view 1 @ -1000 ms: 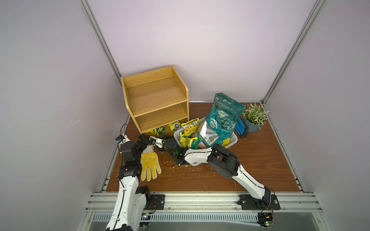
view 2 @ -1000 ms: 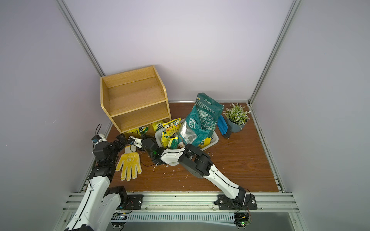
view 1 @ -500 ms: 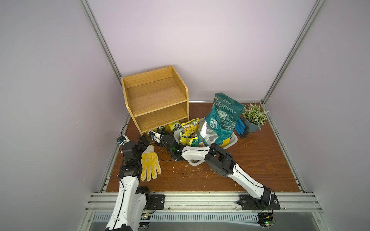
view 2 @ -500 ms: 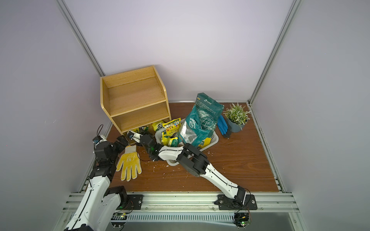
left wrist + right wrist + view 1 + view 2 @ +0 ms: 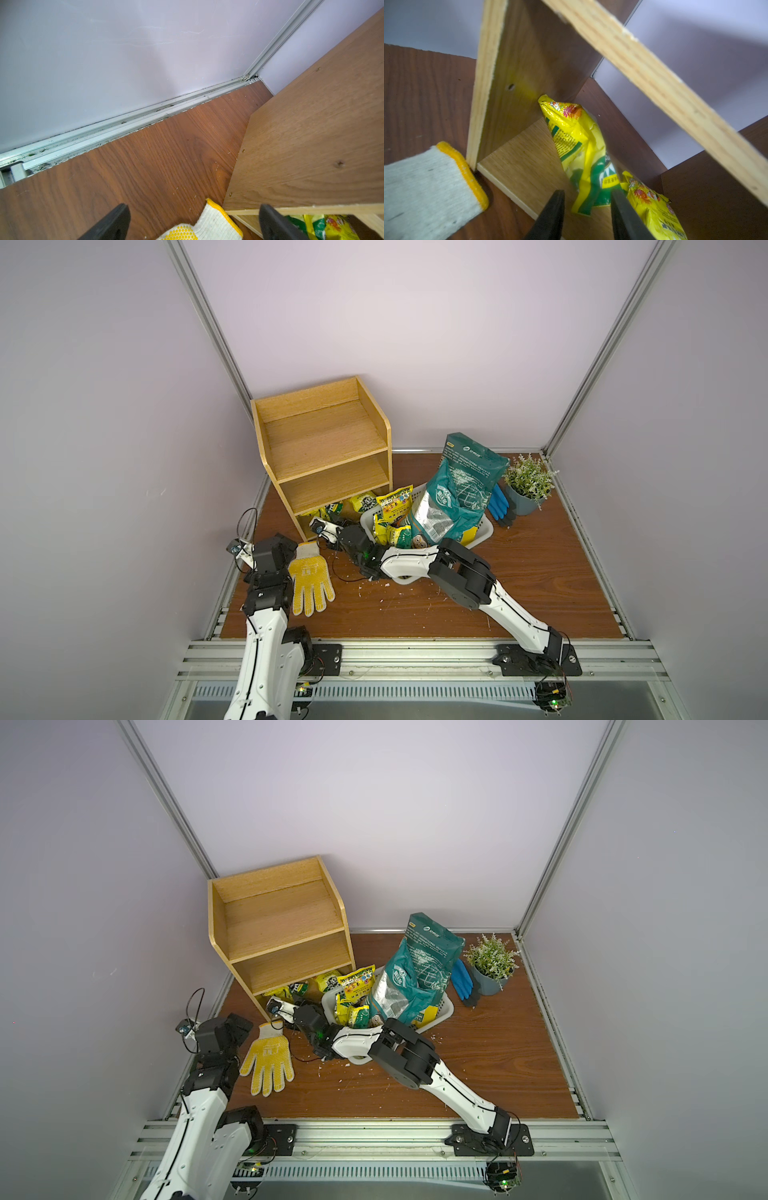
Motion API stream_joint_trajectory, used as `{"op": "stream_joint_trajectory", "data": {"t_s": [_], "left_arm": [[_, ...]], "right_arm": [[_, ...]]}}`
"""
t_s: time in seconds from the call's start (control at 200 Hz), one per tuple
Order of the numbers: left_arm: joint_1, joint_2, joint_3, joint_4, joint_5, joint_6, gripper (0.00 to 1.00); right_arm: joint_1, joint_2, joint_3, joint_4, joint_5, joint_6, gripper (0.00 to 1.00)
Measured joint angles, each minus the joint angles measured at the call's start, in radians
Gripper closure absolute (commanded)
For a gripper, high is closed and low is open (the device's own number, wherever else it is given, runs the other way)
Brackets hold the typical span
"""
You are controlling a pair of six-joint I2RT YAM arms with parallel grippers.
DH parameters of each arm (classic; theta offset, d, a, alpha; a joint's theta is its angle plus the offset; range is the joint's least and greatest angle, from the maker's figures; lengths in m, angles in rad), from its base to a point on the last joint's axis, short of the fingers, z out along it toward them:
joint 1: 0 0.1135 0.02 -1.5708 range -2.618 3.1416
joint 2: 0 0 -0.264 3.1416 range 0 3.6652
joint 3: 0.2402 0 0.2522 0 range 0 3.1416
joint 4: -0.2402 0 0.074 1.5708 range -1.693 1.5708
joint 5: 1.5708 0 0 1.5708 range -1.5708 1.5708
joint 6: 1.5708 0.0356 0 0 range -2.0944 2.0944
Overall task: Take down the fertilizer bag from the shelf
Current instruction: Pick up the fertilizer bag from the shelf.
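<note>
- My right pincer [image 5: 587,193] reaches low into the bottom tier of the small light-wood three-tier shelf [image 5: 324,439]; the shelf stands at the back left of the dark brown wooden table [image 5: 540,572].
- Its fingers [image 5: 550,212] stand apart, one on each side of the lower corner of the crinkled yellow-and-green plastic fertilizer bag [image 5: 579,145]; a sliver of shelf board shows between one finger and the bag, so nothing is clamped.
- The fertilizer bag lies on the bottom board of the shelf, its far end up against the side board; a second yellow flower-printed bag [image 5: 652,207] lies just beside it, by my other finger.
- My left pincer [image 5: 193,224] is spread wide and holds nothing; it sits low over the table, just outside the shelf's side board.
- The cuff of the white knit work glove with yellow dots [image 5: 309,580] shows between its fingers in the wrist view; the glove lies flat on the table, cuff right at the shelf's front corner.
- Just beside the shelf sits the white perforated plastic basket [image 5: 486,526]; it holds a tall teal plastic sack [image 5: 457,489] and several small yellow packets [image 5: 395,504].
- Blue rubber gloves [image 5: 496,502] lie between the basket and a small green plant in a grey pot [image 5: 528,489], near the back right corner.
</note>
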Motion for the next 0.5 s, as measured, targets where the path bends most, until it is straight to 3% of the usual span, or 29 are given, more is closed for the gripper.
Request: {"op": "stream_joint_trajectory", "data": {"t_s": [0.23, 0.365, 0.495], "left_arm": [[0.044, 0.018, 0.0, 0.024, 0.006, -0.001, 0.0], [0.05, 0.026, 0.001, 0.03, 0.02, -0.022, 0.0], [0.051, 0.027, 0.023, 0.029, 0.023, -0.03, 0.0]], "right_arm": [[0.002, 0.003, 0.005, -0.008, -0.005, -0.128, 0.57], [-0.004, 0.072, 0.119, -0.064, -0.01, -0.177, 0.57], [-0.016, 0.12, 0.216, -0.132, -0.016, -0.222, 0.65]]}}
